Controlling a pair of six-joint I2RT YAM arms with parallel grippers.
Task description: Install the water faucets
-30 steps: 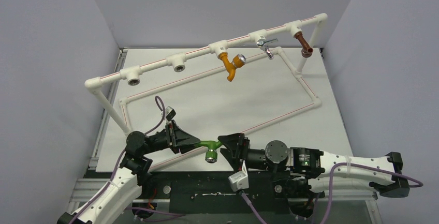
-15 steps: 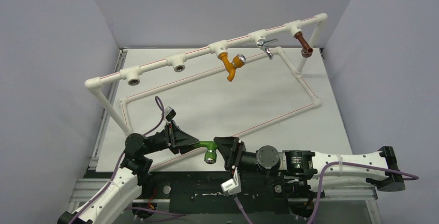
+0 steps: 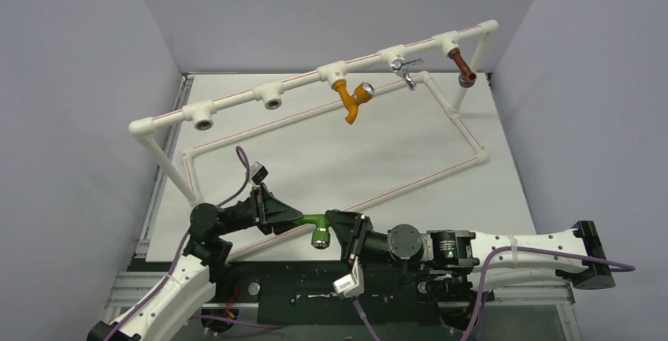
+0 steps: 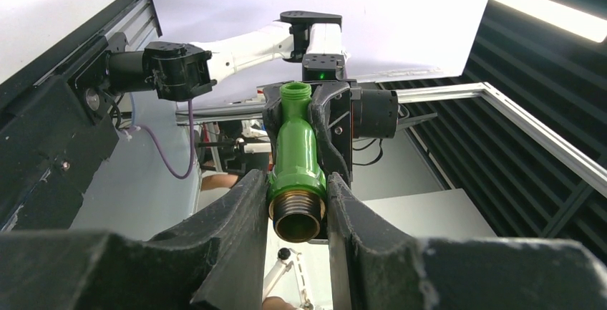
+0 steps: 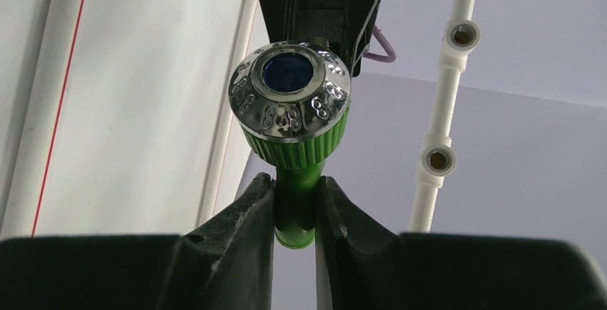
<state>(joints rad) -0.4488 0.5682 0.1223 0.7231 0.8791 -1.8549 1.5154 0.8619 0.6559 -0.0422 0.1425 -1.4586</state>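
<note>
Both grippers hold the green water faucet (image 3: 317,220) level above the table's near edge, its silver knob (image 3: 321,238) facing the camera. My left gripper (image 3: 296,218) is shut on its brass-threaded end (image 4: 296,213), with green body (image 4: 297,152) running away between the fingers. My right gripper (image 3: 337,223) is shut on the spout side; in the right wrist view the pads clamp the green stem (image 5: 295,202) under the chrome knob (image 5: 290,102). From the left wrist the right gripper (image 4: 304,106) shows around the far end.
A white pipe frame (image 3: 236,97) stands across the back of the table, with two bare sockets (image 3: 204,124) (image 3: 272,103) on the left. An orange tap (image 3: 350,98), a chrome tap (image 3: 404,69) and a brown tap (image 3: 463,69) are fitted further right.
My right gripper has closed onto the faucet's spout end and its arm has shifted left and rolled. The left gripper and faucet have stayed put.
</note>
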